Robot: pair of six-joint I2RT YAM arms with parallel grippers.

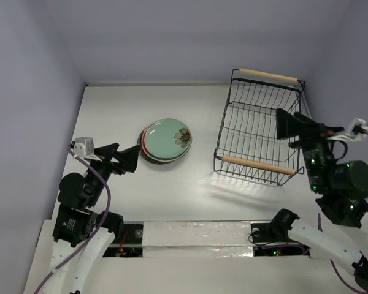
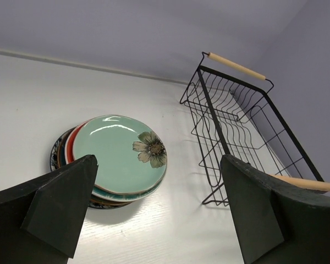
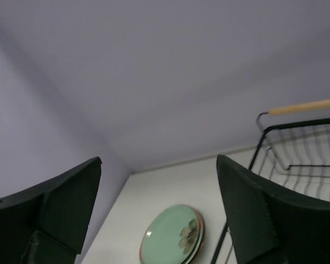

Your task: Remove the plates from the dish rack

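Note:
The plates (image 1: 165, 141) lie in one stack on the white table, left of the dish rack, with the pale green flower plate on top. The stack also shows in the left wrist view (image 2: 118, 157) and in the right wrist view (image 3: 173, 235). The black wire dish rack (image 1: 257, 131) with two wooden handles holds no plates; it also shows in the left wrist view (image 2: 239, 126) and the right wrist view (image 3: 297, 148). My left gripper (image 1: 130, 159) is open and empty, just left of the stack. My right gripper (image 1: 288, 125) is open and empty, raised at the rack's right side.
Lilac walls close the table at the back and both sides. The white table (image 1: 110, 116) runs between the left wall and the plate stack. The rack stands near the right wall.

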